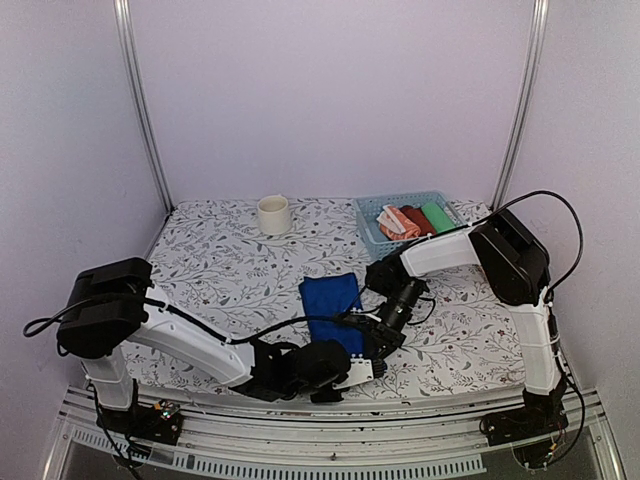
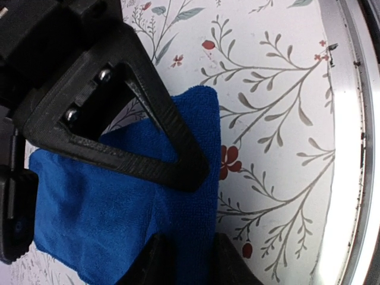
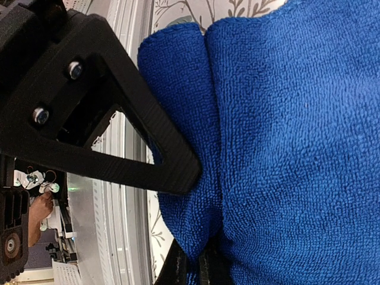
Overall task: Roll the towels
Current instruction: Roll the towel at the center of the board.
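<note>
blue basket (image 1: 364, 226) holds three rolls — orange-patterned towel (image 1: 397, 223), red roll (image 1: 420, 220), green roll (image 1: 437, 216).

blue towel (image 1: 330, 297) near edge hidden under left claw (image 1: 343, 368) and right claw (image 1: 376, 338)

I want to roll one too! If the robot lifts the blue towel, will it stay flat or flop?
It will probably flop: the blue towel bunches into a soft fold where the right gripper pinches it. It looks fuzzy, so it's likely not slippery. If pushed, it would probably wrinkle rather than slide.
</note>
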